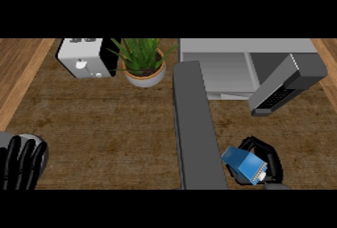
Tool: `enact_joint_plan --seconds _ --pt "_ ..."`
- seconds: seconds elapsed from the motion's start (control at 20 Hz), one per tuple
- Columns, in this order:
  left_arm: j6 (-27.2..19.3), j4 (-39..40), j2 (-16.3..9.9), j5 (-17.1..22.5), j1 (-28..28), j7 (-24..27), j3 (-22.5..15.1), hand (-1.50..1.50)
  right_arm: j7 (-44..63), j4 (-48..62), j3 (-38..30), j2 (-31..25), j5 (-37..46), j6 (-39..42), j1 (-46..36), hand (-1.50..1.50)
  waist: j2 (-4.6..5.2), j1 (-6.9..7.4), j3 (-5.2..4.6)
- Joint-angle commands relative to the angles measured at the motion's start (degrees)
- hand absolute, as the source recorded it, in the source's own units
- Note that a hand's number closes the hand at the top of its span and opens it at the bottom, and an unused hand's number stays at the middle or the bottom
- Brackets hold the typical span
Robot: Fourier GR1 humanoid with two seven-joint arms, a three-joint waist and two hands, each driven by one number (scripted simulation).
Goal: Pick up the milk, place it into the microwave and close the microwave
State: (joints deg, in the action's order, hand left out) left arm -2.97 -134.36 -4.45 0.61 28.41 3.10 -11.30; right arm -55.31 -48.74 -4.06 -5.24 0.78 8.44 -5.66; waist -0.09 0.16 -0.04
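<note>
right hand (269, 156) curling round milk (244, 164), holding it low right of open door (195, 129) | heading for microwave (227, 71) cavity | left hand (21, 160) resting lower left, fingers straight

The right hand (269, 156) curls around the blue milk carton (244, 164) at near right, beside the open microwave door (196, 129). The microwave (247, 67) stands far right. The left hand (21, 162) rests open at near left.
</note>
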Motion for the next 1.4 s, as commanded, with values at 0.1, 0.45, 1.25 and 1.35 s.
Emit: enact_joint_plan --seconds 0.1,0.45,1.25,1.35 --pt "-0.03 0.79 0.34 0.81 -0.46 -0.25 1.42 -1.5 8.87 -8.07 1.05 2.67 0.21 -4.75 -5.47 1.5 0.02 0.16 0.01" --pt "3.71 1.87 -0.36 3.75 3.78 3.71 2.64 -1.5 16.6 -5.89 2.19 4.79 6.19 -15.21 -13.6 1.5 0.04 0.65 0.02" --pt "5.33 6.33 -1.37 4.74 -2.13 3.98 6.06 -1.5 17.74 29.61 -7.64 -5.05 11.03 -27.85 -42.35 1.5 1.3 3.03 0.13" --pt "4.69 2.3 -1.12 4.7 -2.08 0.85 4.42 -1.5 21.23 31.82 -8.2 -4.7 11.63 -32.17 -46.28 1.5 1.46 3.75 0.19"
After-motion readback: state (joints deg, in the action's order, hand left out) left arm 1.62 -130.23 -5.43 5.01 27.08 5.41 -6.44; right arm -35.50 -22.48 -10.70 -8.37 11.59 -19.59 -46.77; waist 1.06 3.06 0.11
